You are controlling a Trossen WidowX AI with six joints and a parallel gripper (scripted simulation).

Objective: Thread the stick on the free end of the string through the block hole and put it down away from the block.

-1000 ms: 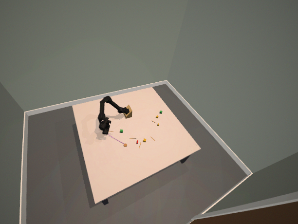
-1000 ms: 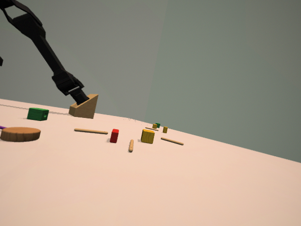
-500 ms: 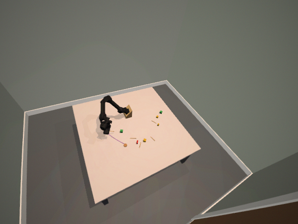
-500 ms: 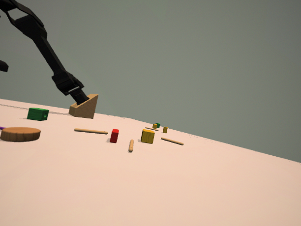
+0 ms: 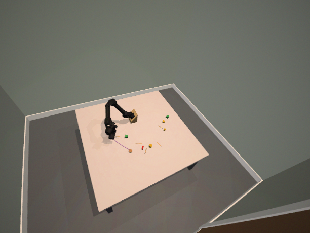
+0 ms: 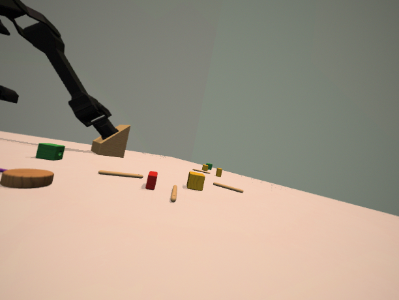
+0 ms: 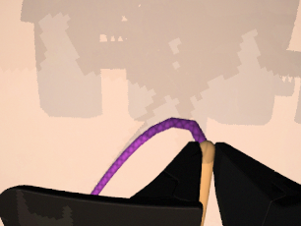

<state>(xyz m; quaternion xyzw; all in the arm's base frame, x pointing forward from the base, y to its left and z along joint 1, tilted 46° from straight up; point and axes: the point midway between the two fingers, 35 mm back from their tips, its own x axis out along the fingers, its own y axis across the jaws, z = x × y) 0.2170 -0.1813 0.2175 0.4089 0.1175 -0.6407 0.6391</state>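
My gripper is shut on the thin wooden stick, near its string end, and holds it above the table. In the top view the stick points right, towards the green block, with a gap between. The block sits flat; a round hole shows in its right end in the exterior view. The purple string arches from the stick's end and runs to the round wooden button. The fingers hide part of the stick.
Loose sticks lie beyond the button, near a red block and a yellow block. More small blocks stand farther right. The arm's base rests on a wooden wedge.
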